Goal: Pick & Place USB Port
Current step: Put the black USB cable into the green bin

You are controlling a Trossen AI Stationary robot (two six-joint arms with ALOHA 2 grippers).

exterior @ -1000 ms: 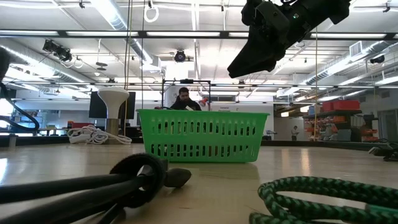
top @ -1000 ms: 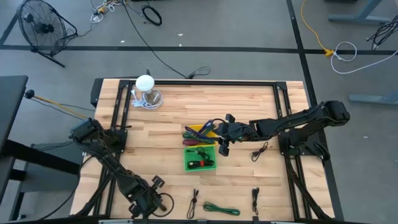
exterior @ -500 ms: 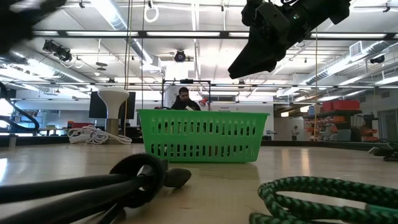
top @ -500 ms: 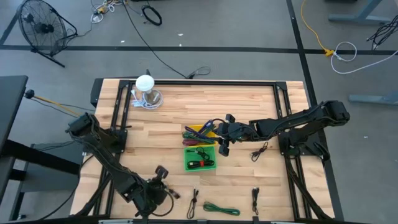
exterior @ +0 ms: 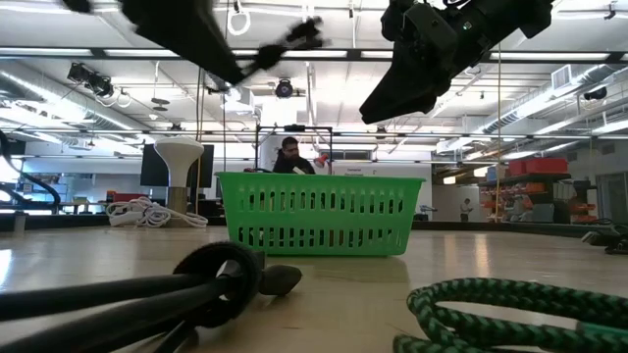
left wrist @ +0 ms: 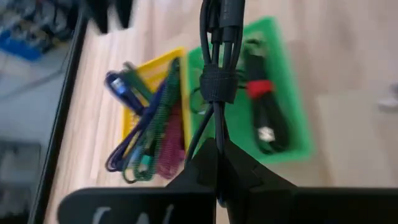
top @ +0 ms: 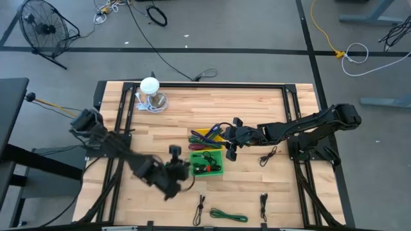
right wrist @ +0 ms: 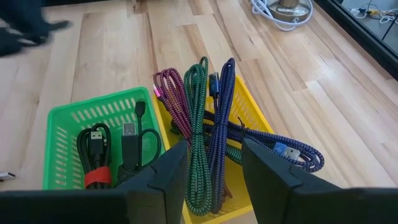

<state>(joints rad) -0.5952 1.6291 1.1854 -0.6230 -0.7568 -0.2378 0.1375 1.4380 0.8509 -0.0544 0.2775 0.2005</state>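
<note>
Black cable, strapped into a bundle (left wrist: 217, 81), hangs pinched between the closed fingers of the left gripper (left wrist: 216, 163), which has swung up from the near left corner of the table over the last second and now sits just beside the near-left side of the green basket (top: 216, 171). That jump suggests the pick is done and the carry nearly over; the drop looks like the step left. From the left wrist view the bundle dangles over the basket, which already holds a black cable with a red strap (left wrist: 261, 99), so the free room inside is probably toward the basket's other half. Beside it, touching along one wall, stands the yellow basket (right wrist: 249, 118) heaped with braided cables (right wrist: 208, 124) in purple, green and blue that spill over its rim; a release too far that way could land the bundle in the wrong bin. The right gripper (top: 230, 142) has not moved across the three high views: it hovers over the far right corner of the green basket with its jaws partly open and nothing in them, narrowing the airspace on that side. Loose cables (top: 228, 215) along the near edge lie well apart from both bins, and the wood between is open.
</note>
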